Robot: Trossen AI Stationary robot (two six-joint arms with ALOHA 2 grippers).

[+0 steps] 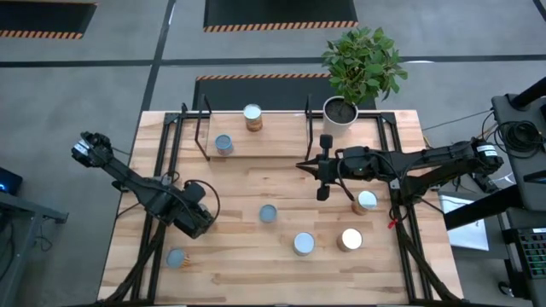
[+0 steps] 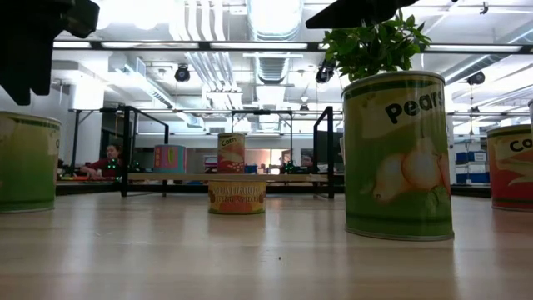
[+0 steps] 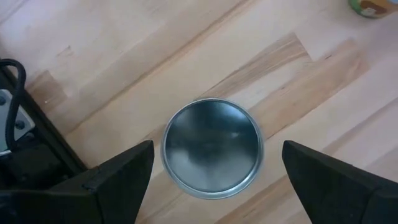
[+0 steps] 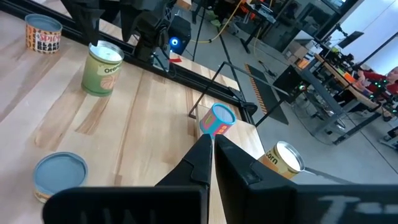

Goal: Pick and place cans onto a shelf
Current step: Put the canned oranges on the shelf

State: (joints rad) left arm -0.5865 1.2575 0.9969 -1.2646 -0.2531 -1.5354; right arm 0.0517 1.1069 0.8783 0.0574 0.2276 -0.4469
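Note:
My left gripper (image 1: pixel 198 223) hangs open over a silvery-topped can (image 3: pixel 212 148) with a green label (image 2: pixel 25 162). One finger stands out to each side of the can, just above its top. In the high view the gripper hides this can. My right gripper (image 1: pixel 303 166) is shut and empty, held above the table by the right end of the shelf (image 1: pixel 273 147). It points at the shelf (image 4: pixel 205 99). Two cans stand on the shelf board: a pale-blue-topped one (image 1: pixel 223 144) and a corn can (image 1: pixel 252 116).
Several more cans stand on the table: one at the near left (image 1: pixel 176 257), one in the middle (image 1: pixel 268 213), and three at the right (image 1: pixel 304 244), (image 1: pixel 350 240), (image 1: pixel 367 200). A white plant pot (image 1: pixel 339 112) stands at the shelf's far right end. Black frame rails (image 1: pixel 158 213) run along the table's sides.

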